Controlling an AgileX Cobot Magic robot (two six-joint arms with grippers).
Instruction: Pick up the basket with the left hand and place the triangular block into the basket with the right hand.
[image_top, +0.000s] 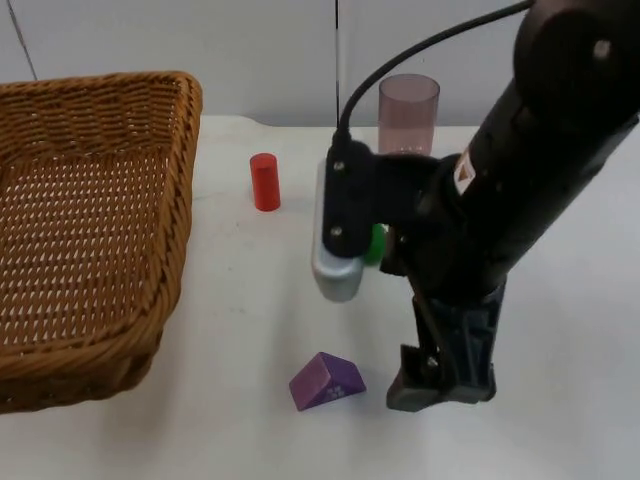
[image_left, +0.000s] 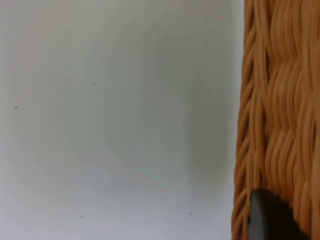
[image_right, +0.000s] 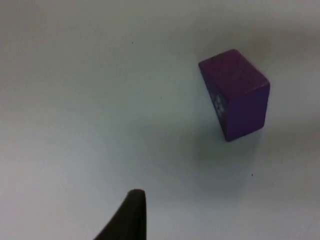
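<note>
The woven wicker basket looms large at the left of the top view, tilted and held off the table. In the left wrist view my left gripper is shut on the basket's rim, one black fingertip pressed against the weave. The purple triangular block lies on the white table near the front. My right gripper is still well above the table, to the block's right, open and not touching it. In the right wrist view the block lies apart from the black fingertip.
A red cylinder stands behind the block, toward the basket. A green block is partly hidden behind the right arm. A translucent purple cup stands at the back by the grey wall.
</note>
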